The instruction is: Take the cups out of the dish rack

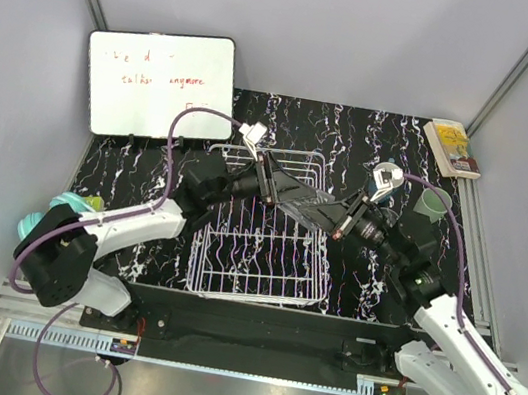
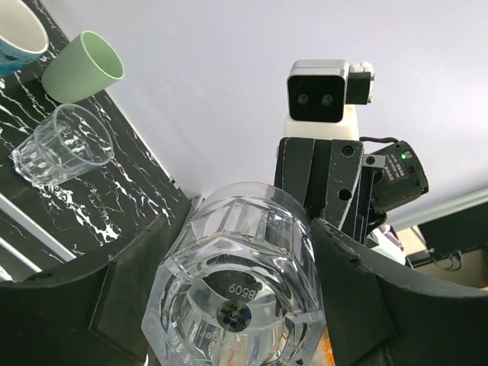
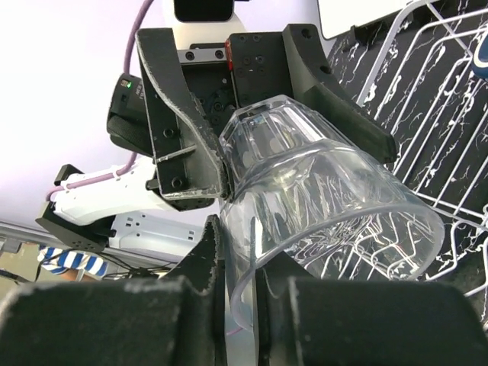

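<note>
A clear glass point(image 1: 307, 205) hangs on its side above the white wire dish rack point(image 1: 260, 283), held at one end. My left gripper point(image 1: 292, 195) is opening around its thick base point(image 2: 236, 282). My right gripper point(image 1: 328, 215) pinches its rim point(image 3: 252, 305), one finger inside and one outside. On the table to the right of the rack stand a pale green tumbler point(image 1: 436, 201) and a light blue mug point(image 1: 385, 180). The left wrist view shows a second clear glass point(image 2: 65, 145) standing upright beside the tumbler point(image 2: 84, 65). The navy mug is not clearly in view.
A whiteboard point(image 1: 158, 84) leans at the back left. A book point(image 1: 452, 148) lies at the back right corner. Turquoise ribbed round things point(image 1: 65, 205) sit at the left edge by the left arm's base. Grey walls close in three sides.
</note>
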